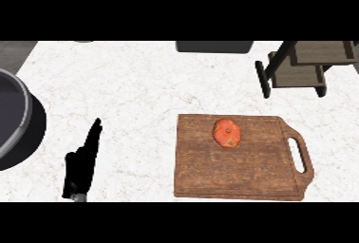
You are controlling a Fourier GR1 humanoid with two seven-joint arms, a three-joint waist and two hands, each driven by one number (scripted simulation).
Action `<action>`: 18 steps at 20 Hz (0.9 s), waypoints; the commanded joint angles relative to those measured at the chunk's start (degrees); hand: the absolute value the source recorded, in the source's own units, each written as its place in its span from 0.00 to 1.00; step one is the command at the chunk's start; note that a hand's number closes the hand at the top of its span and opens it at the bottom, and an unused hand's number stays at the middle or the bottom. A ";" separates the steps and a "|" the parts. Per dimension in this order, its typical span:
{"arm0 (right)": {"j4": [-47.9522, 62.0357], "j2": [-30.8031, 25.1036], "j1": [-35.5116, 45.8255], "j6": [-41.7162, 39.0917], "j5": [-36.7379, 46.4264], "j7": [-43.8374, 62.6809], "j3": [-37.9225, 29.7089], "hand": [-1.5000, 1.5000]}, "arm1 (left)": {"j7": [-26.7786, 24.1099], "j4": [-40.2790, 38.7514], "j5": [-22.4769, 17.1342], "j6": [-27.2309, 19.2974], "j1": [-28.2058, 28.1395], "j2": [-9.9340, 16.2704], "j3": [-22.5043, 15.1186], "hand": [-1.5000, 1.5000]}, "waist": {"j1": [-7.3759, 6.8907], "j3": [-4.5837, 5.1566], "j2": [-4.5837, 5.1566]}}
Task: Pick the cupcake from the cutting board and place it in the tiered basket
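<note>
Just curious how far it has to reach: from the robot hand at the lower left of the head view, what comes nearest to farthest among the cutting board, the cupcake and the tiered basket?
From the left robot hand:
1. Cutting board, just to its right.
2. Cupcake, on the board's upper part.
3. Tiered basket, far top right corner.

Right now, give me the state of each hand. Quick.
Left hand: open, fingers straight, resting at the lower left, holding nothing.
Right hand: not in view.
</note>
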State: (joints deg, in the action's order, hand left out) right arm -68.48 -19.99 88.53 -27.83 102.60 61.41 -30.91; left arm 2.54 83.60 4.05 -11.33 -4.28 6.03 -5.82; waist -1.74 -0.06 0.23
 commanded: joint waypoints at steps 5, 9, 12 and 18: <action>13.33 -1.43 2.22 7.41 -0.58 5.98 -5.23 1.00 | 0.13 -3.17 -0.02 0.15 1.30 -0.73 0.43 0.50 | 0.34 0.13 0.24; 18.88 -2.94 -0.71 12.24 -0.14 5.81 -7.83 1.00 | 0.40 -2.47 0.41 -0.26 0.52 -0.68 0.43 0.50 | -0.03 0.12 0.47; 20.05 -3.38 -2.01 16.38 -0.35 6.65 -9.61 1.00 | -2.10 -4.64 0.56 -0.43 0.34 -0.91 0.95 0.50 | -0.04 0.13 0.58; 22.47 -4.58 -4.96 27.73 -4.27 4.01 -14.86 1.00 | -0.12 -0.22 0.70 0.34 -1.51 -0.97 -0.64 0.50 | -0.82 0.01 0.68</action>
State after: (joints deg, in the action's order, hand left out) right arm -47.90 -24.11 84.89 -9.80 100.62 61.00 -42.51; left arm 1.02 83.13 4.54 -11.19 -4.08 5.51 -5.44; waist -1.98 -0.21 0.51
